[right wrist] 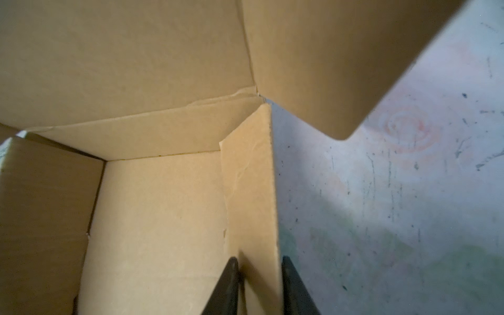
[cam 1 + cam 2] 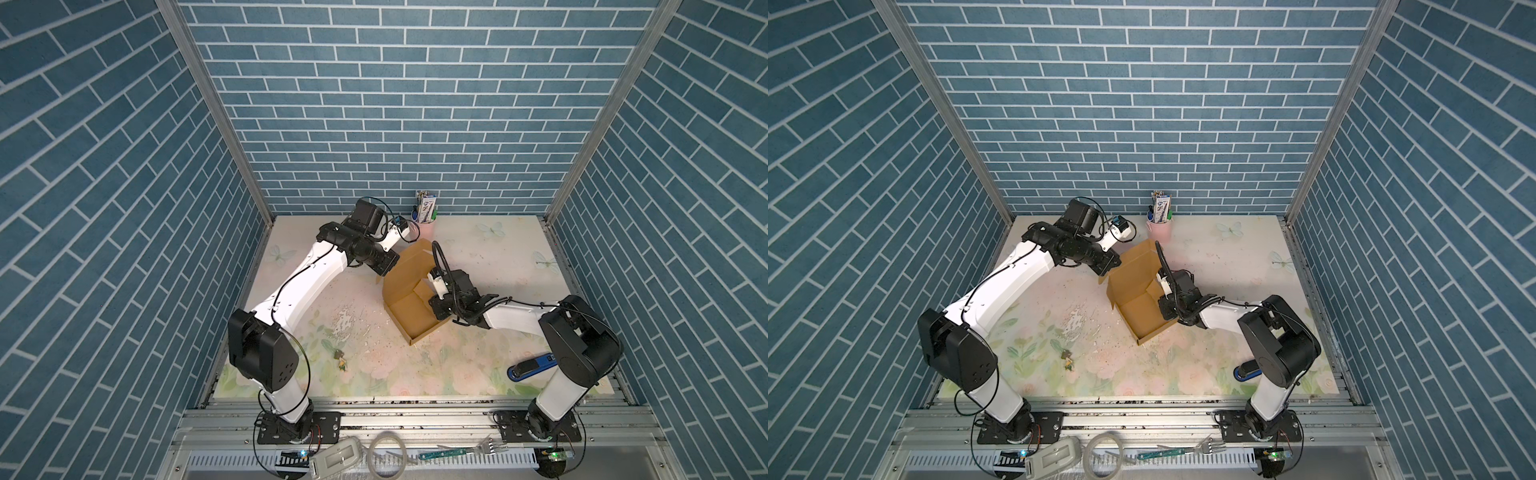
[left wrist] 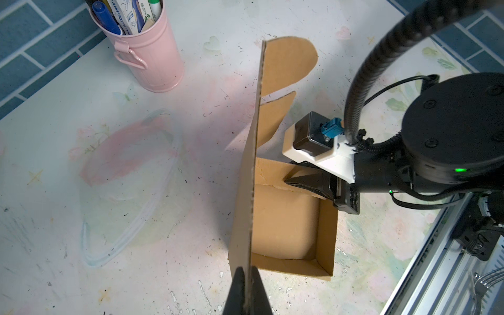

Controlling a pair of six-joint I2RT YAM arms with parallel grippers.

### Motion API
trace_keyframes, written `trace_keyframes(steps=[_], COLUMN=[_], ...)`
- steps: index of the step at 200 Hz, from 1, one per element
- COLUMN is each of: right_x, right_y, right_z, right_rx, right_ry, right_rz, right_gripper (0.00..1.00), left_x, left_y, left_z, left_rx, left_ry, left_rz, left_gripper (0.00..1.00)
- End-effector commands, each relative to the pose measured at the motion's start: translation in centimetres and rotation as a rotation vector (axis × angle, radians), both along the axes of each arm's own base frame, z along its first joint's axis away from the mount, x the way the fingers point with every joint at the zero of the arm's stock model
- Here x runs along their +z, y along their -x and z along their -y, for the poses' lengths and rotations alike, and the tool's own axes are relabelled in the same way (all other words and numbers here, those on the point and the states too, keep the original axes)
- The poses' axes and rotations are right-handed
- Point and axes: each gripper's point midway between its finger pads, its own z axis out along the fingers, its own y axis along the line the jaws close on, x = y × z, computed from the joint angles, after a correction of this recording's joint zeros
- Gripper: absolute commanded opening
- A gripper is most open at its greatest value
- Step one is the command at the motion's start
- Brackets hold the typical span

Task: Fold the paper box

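While the paper box (image 2: pixel 409 316) sat near the middle of the table (image 2: pixel 498 266) with its lid raised, the left gripper (image 3: pixel 247 268) pinched the lid's edge at the box's ten o'clock. At three o'clock, the right gripper (image 1: pixel 257 259) straddled a side wall; whether it actually gripped was unclear. A pink pail (image 2: pixel 428 227) stood at twelve o'clock.

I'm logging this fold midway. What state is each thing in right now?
paper box: open, walls up, lid raised.
left claw: shut on the lid's edge.
right claw: astride a side wall; grip unclear.
pink bucket: upright, holding pens.
stapler: lying flat.
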Motion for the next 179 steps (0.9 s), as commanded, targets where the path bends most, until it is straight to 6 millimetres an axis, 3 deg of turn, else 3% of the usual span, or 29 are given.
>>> trace_keyframes(steps=[1,71,100,127,149,179], right_x=[-0.3,-0.6,-1.2,-1.9,-1.9,-2.3], right_y=[0.1,-1.0,-0.9,-0.8,-0.8,-1.0], right_z=[-0.6,-0.4,-0.6,-0.5,-0.4,-0.3], right_rx=[0.059,0.051,0.059,0.061,0.059,0.053], right_ry=[0.022,0.072,0.083,0.092,0.093,0.108], right_rz=[-0.005,0.045,0.042,0.029,0.033,0.031], right_gripper=[0.17,0.07,0.21,0.2,0.12,0.17], left_x=[0.5,0.8,1.0,1.1,1.0,1.1], left_y=[1.0,0.9,1.0,1.1,1.1,1.2], left_z=[0.1,-0.1,-0.2,-0.2,-0.2,-0.1], left_rx=[-0.007,-0.001,0.001,0.0,-0.001,-0.003], left_ry=[0.016,0.016,0.017,0.018,0.018,0.02], left_rz=[-0.01,0.004,0.009,0.008,0.007,0.005], left_gripper=[0.0,0.0,0.0,0.0,0.0,0.0])
